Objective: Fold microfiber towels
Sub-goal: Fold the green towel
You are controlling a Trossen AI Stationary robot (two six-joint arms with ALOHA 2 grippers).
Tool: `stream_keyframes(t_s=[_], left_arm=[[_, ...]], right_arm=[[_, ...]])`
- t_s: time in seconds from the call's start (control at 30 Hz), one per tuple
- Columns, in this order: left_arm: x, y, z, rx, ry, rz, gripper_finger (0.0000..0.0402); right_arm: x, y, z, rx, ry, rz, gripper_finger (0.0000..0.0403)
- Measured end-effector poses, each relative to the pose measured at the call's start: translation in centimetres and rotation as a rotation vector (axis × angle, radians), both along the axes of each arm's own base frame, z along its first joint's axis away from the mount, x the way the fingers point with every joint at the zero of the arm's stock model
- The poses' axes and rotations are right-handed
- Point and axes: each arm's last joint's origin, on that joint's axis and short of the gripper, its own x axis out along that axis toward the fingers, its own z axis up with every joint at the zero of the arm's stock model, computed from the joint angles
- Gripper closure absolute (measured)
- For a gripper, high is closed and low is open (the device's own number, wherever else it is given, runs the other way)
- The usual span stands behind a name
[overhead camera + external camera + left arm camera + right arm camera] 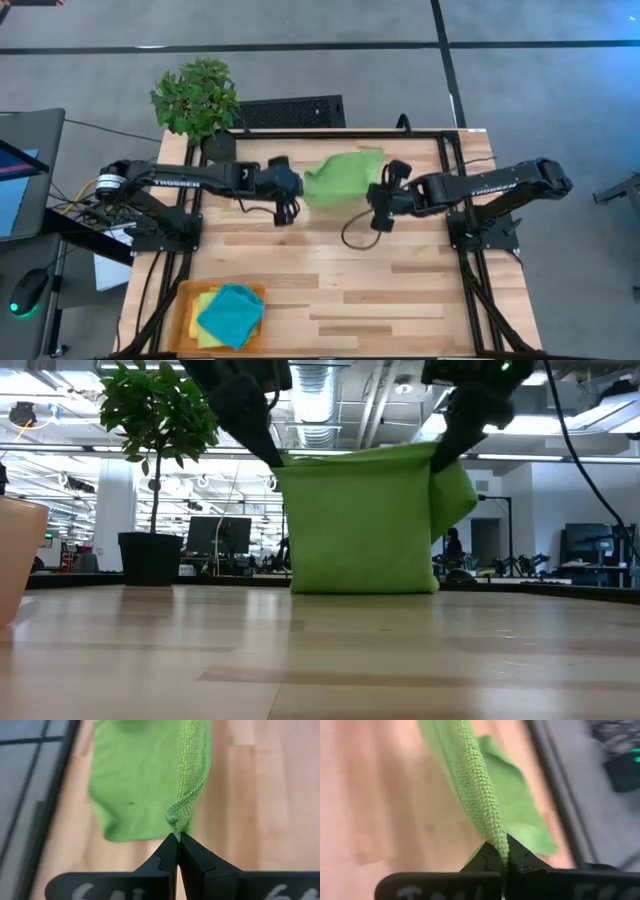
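**Lime towel held aloft by two corners, ready for the fold**

A lime green towel (360,520) is shown suspended above the wooden table (400,290), near its far edge, with the lower hem just meeting the boards in the low view. The left gripper (177,840) is closed on one upper corner, and the right gripper (502,852) is pinched shut on the opposite one; the top edge is drawn fairly taut between them. Three further towels (a teal towel (232,312) uppermost, yellow and lime beneath) are stacked in the orange tray (185,300) at the near left corner, well apart from the work. A potted plant (196,98) stands at the far left corner.

For a clean fold, both corners are best carried forward and lowered together, at equal height, so that the resting hem serves as the hinge. Tension across the top edge should be kept even; slack on one side is likely to produce a skewed crease. Release is best delayed until the held edge lies squarely over the hem.
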Motion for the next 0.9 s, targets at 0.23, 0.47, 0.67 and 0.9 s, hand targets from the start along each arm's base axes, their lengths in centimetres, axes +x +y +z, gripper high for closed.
stream_keyframes(t_s=[0.23,0.47,0.67,0.9], left_arm=[[-0.2,-3.4,-1.3,-0.147,-0.001,-0.033,0.0401],[-0.7,-5.6,-3.2,-0.278,0.010,-0.017,0.0401],[-1.3,-7.1,-5.3,-0.393,0.022,-0.013,0.0401],[-2.5,-7.7,-8.3,-0.452,0.085,0.031,0.0401]], right_arm=[[-0.7,2.9,-0.5,0.126,-0.022,0.001,0.0395],[-1.5,4.6,-3.7,0.317,-0.039,-0.053,0.0393],[-2.3,6.9,-5.6,0.415,-0.087,-0.022,0.0394],[-3.5,8.3,-7.1,0.497,-0.047,-0.146,0.0393]])
